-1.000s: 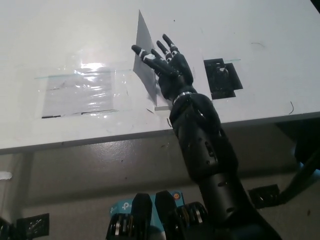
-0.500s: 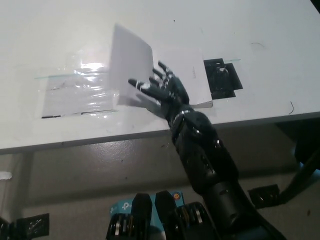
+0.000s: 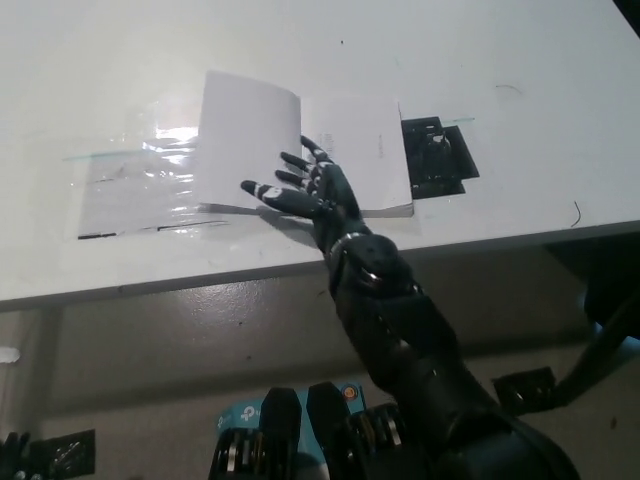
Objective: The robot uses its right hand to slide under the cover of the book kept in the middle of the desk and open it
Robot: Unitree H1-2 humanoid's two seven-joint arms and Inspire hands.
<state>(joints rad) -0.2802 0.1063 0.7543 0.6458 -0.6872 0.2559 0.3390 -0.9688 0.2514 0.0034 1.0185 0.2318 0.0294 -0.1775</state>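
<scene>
A thin white book (image 3: 345,150) lies open near the front edge of a white desk (image 3: 520,60), roughly at its middle. Its cover (image 3: 245,145) is turned over to the robot's left and stands lifted off the desk in a curve, while the plain white inner page faces up on the right. The black right hand (image 3: 305,190) hovers low over the lower part of the fold, palm down, fingers spread apart and holding nothing; whether the fingertips touch the paper cannot be told. The book looks light and slim, with a cover that bends easily and a smooth face likely to slip on the desk, so it seems best handled by its free outer edge with gentle pressure rather than a pinch. The cover overlaps a glossy sheet of clear plastic (image 3: 130,185) taped flat on the desk, which catches a bright glare. Just beside the book on the right sits a flat black square marker (image 3: 440,160). Below the desk edge a grey floor (image 3: 180,340) shows. The black left hand is partly in view at the bottom edge.
</scene>
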